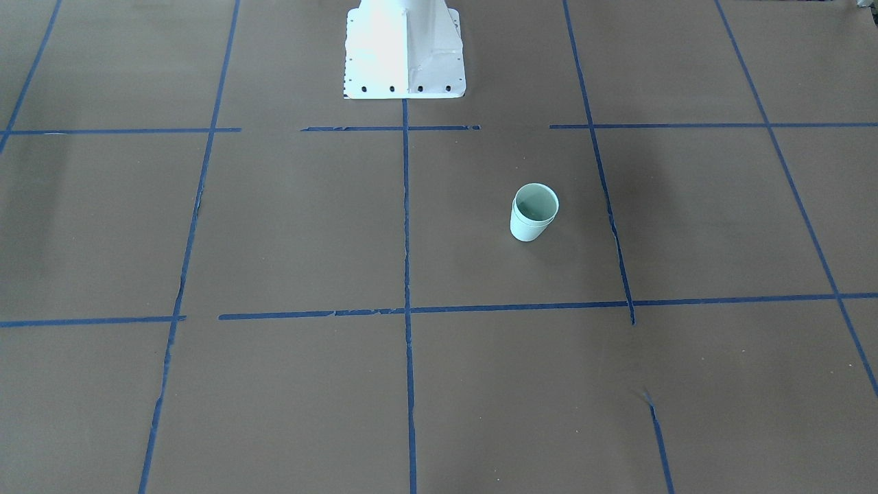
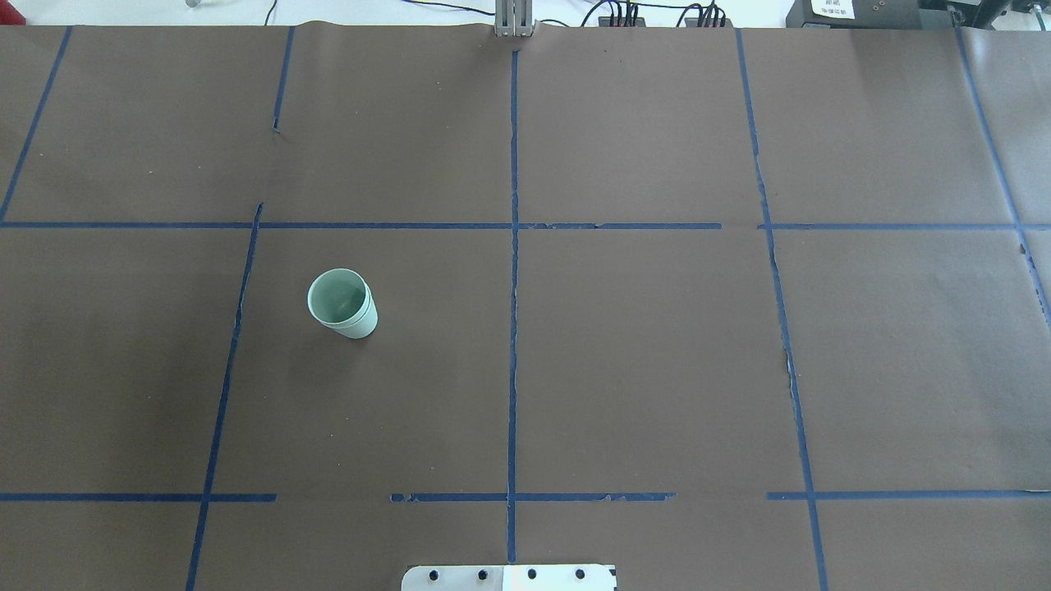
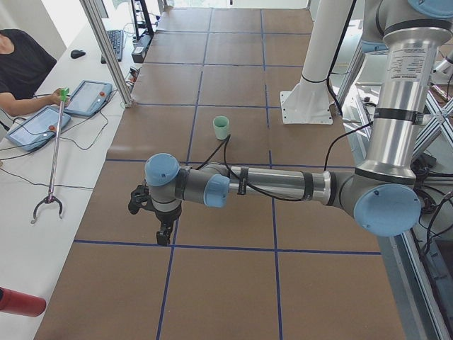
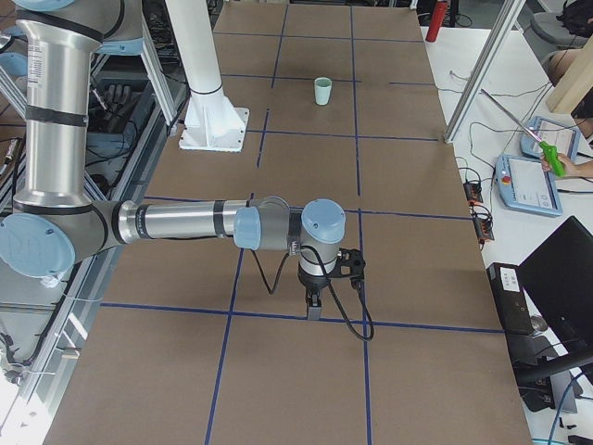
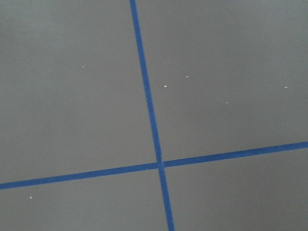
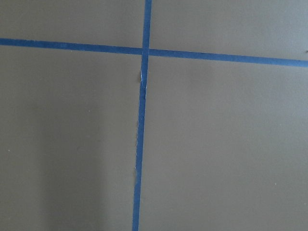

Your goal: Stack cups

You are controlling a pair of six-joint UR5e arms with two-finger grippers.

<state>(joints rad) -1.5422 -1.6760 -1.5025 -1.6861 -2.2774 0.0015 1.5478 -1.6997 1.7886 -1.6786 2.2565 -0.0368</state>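
Overhead exterior coverage shows the cups (image 2: 342, 304) nested one inside the other, upright on the table (image 2: 657, 369), forward of the white base (image 2: 509, 577) and off to its left side. The stacking step is judged complete, so little more than a check of the seating and a parking of the arms is called for next. The left gripper (image 3: 164, 234) and the right gripper (image 4: 313, 306) are caught only in the side views, well apart from the base, and whether either is wide or narrow cannot be told.

Two pale mint-green tapered cups (image 2: 342, 305), one nested in the other, stand on the brown paper-covered bench (image 2: 657, 369), left of the blue tape centre line (image 2: 513, 328) and farther out than the white metal robot base plate (image 2: 509, 578).
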